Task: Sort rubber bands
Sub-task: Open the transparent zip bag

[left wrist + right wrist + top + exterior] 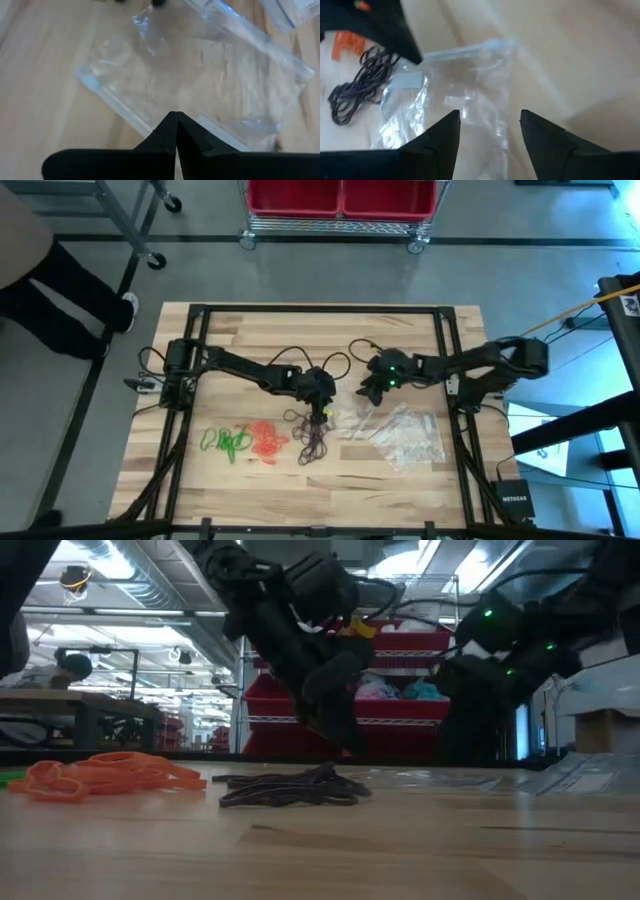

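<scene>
High view: mid-bench, both arms over clear bags [395,430].
Right pincer [372,390] half open, empty; left pincer [322,406] pinched closed beside black rubber bands [310,438]; bench [300,480] edges well apart.

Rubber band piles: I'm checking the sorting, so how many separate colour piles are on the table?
3: green pile toward the left, orange-red pile beside it, black pile right of that, under the left arm. Stray bands may be hidden.

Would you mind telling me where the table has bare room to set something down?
The far strip of the table, beyond both arms, is bare wood, and so is the near edge in front of the piles. The middle is crowded: green rubber bands, orange rubber bands, black rubber bands and clear plastic bags lie in a row, with the left gripper and right gripper over them.
</scene>
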You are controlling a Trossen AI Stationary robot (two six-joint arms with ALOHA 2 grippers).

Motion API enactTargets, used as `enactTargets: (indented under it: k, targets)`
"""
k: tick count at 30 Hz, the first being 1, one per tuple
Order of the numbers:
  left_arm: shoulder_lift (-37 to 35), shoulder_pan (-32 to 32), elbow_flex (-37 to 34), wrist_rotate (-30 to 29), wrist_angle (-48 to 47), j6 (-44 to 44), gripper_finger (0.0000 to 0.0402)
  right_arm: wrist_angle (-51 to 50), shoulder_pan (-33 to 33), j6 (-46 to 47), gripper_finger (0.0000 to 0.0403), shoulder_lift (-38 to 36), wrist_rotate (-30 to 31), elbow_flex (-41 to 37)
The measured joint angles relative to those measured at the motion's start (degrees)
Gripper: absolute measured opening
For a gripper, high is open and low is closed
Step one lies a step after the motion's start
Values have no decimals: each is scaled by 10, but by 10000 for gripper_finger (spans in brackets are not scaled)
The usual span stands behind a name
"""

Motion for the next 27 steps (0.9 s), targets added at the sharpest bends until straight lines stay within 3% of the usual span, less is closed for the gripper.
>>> enactTargets:
  k: [11,15,20,27]
  targets:
    - [0,4,0,0,1,19,0,49,0,-7,188,146,-97,61]
    - [0,4,0,0,1,21,0,47,2,-36,133,169,-104,73]
    - [0,4,0,0,0,24,0,45,3,-83,24,175,-106,75]
    - [-18,4,2,0,-9,25,0,35,9,-117,1,157,-96,75]
